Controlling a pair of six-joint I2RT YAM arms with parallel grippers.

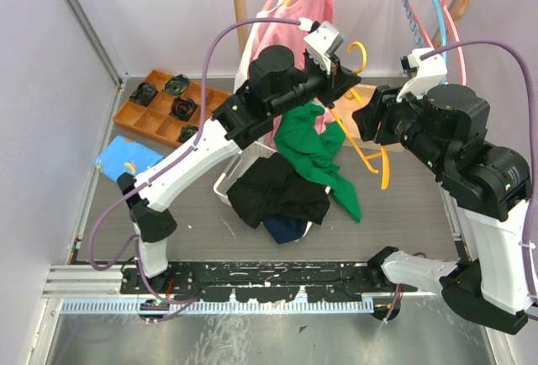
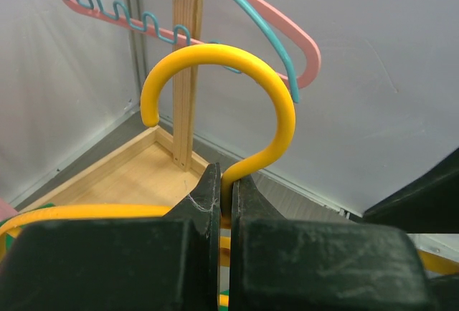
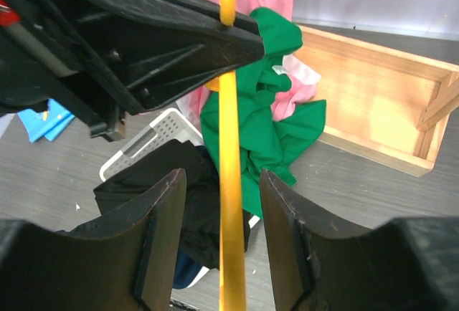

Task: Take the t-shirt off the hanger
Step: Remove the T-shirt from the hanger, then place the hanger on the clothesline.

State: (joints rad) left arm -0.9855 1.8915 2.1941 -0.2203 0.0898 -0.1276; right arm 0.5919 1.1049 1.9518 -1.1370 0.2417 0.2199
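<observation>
Hanging above the white basket [image 1: 242,169], the yellow hanger [image 2: 284,114] has its hook pointing up, with the left jaws clamped tight on its neck. Its long bar runs away from the basket and passes between the right jaws, which stand open on either side without touching it. The green t-shirt [image 1: 307,142] droops from the hanger beside the basket's black clothes [image 1: 277,190].

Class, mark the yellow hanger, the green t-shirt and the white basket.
yellow hanger [image 2: 215,53], left wrist view, top of hook.
green t-shirt [image 1: 304,142], top external view, middle fabric.
white basket [image 3: 150,135], right wrist view, slotted wall.
</observation>
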